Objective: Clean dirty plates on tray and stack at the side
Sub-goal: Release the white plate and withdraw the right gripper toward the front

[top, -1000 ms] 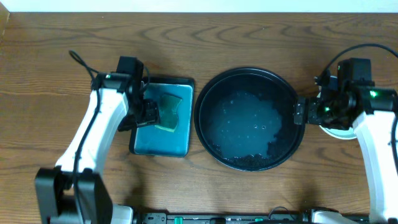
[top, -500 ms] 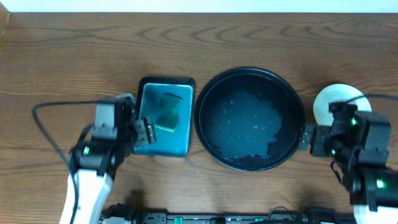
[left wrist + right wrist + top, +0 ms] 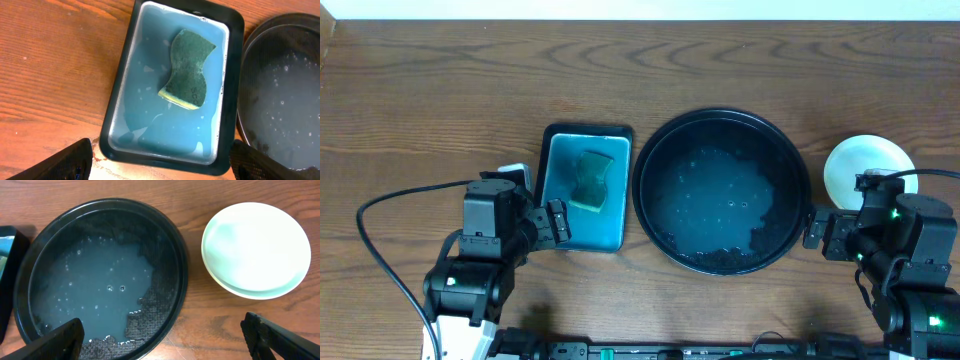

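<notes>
your right hand (image 3: 823, 232) spread wide, empty; left hand (image 3: 548, 222) same. tray (image 3: 640, 190) sits left of right hand, just sudsy water (image 3: 715, 195), no plates on it. plates (image 3: 865, 165) stacked on counter (image 3: 420, 100), beyond-right of right hand, nowhere near left one. looks done imo.

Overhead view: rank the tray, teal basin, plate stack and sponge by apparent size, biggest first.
1. black tray
2. teal basin
3. plate stack, partly hidden by the right arm
4. green sponge, lying in the basin
</notes>
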Robot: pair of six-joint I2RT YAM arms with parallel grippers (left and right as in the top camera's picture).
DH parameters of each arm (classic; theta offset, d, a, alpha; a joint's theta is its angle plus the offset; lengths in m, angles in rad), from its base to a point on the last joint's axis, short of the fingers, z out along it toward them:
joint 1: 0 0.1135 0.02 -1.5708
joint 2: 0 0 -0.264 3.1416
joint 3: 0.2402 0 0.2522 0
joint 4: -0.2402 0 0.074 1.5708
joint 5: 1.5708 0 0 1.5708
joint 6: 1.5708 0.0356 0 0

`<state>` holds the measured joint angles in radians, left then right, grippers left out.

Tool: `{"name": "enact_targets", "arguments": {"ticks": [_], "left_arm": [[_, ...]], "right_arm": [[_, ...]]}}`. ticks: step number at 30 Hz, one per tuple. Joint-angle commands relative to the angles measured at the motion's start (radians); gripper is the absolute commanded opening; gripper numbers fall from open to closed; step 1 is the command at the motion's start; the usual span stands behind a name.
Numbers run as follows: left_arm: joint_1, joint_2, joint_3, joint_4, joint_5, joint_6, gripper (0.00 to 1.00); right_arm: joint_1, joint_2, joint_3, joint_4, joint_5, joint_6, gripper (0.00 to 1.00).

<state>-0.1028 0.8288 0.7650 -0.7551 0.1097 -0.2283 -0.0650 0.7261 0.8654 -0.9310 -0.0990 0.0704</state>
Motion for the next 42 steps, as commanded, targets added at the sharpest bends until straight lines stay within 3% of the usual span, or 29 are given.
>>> {"name": "enact_targets", "arguments": {"ticks": [1, 19, 28, 37, 42], "left_arm": [[0.001, 0.011, -0.008, -0.002, 0.003, 0.010, 0.88], [0.001, 0.056, -0.008, -0.002, 0.003, 0.010, 0.88], [0.001, 0.068, -0.008, -0.002, 0.003, 0.010, 0.88], [0.001, 0.069, -0.008, -0.002, 0.003, 0.010, 0.89], [0.001, 0.069, -0.008, -0.002, 0.003, 0.010, 0.89]], "right_arm": [[0.004, 0.000, -0.010, -0.004, 0.009, 0.003, 0.99], [0.005, -0.005, -0.011, -0.004, 0.009, 0.003, 0.99], [0.016, -0.148, -0.076, 0.000, 0.039, 0.000, 0.99], [0.120, -0.554, -0.457, 0.435, 0.039, 0.032, 0.99], [0.127, -0.687, -0.608, 0.601, 0.039, 0.087, 0.99]]}}
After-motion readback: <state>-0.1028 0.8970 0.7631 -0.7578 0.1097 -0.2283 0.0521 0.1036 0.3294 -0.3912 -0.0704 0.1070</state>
